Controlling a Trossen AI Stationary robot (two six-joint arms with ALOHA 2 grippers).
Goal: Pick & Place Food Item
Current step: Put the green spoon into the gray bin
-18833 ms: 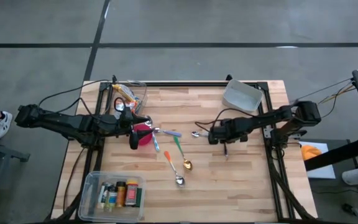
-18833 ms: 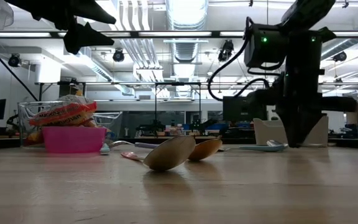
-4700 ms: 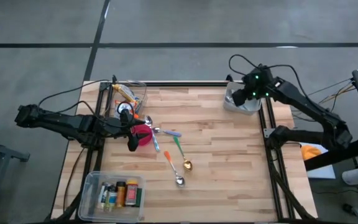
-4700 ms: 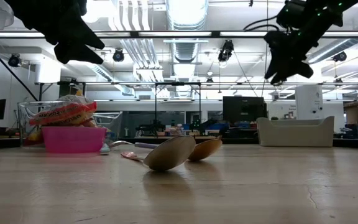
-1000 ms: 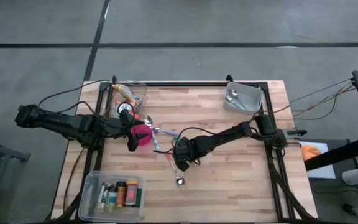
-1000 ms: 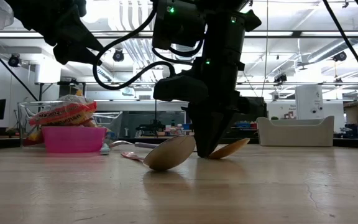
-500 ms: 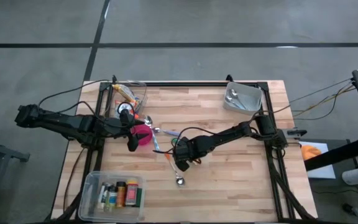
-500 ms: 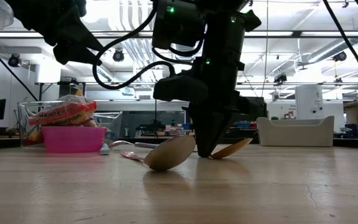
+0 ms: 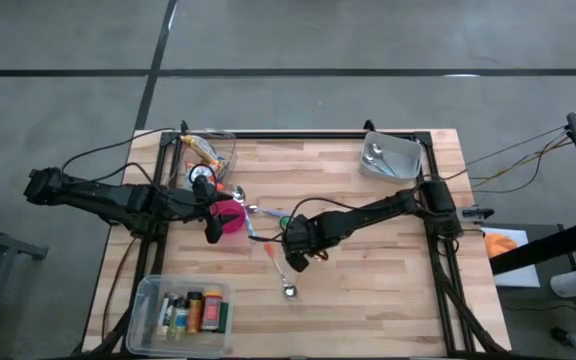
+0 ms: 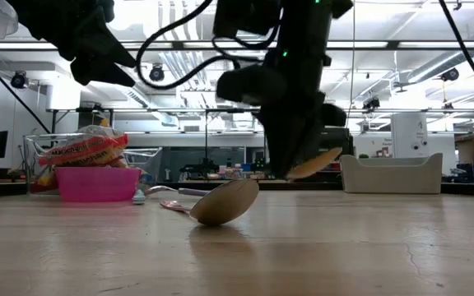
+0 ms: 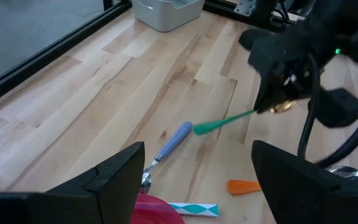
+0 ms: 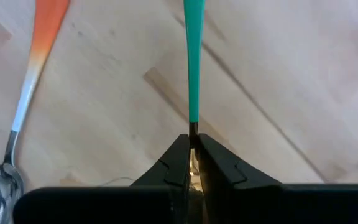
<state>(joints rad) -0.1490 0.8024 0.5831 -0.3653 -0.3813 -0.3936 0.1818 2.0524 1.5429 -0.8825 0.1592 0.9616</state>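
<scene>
My right gripper (image 12: 192,148) is near the table's middle (image 9: 296,250), shut on a spoon with a green handle (image 12: 193,59) and a gold bowl (image 10: 315,163). An orange-handled spoon (image 9: 276,262) lies on the wood beside it, its bowl (image 10: 225,202) nearest the low camera. My left gripper (image 11: 197,186) hovers open above the pink bowl (image 9: 232,216) at the left and touches nothing. A blue-handled spoon (image 11: 174,140) lies by the bowl. Snack packets (image 10: 85,150) sit in a clear tub (image 9: 211,152) at the far left. My right gripper pinches the spoon's thin metal neck (image 12: 192,129) between its two fingers, just past the end of the green handle. The fingers come from above, pointing steeply down. The spoon hangs clear of the table, its gold bowl (image 10: 315,163) sticking out sideways and tilted up.
A grey bin (image 9: 390,158) holding a metal spoon stands at the far right corner. A clear box of small bottles (image 9: 183,308) sits at the near left. A teal-patterned handle (image 11: 191,210) lies beside the pink bowl. Bare wood spreads across the table's right half.
My right gripper has moved sideways toward the table's middle and picked up the green-handled spoon. The spoon's gold bowl, which rested low by the orange-handled spoon, now hangs clear above the wood. The other spoons have stayed where they were.
</scene>
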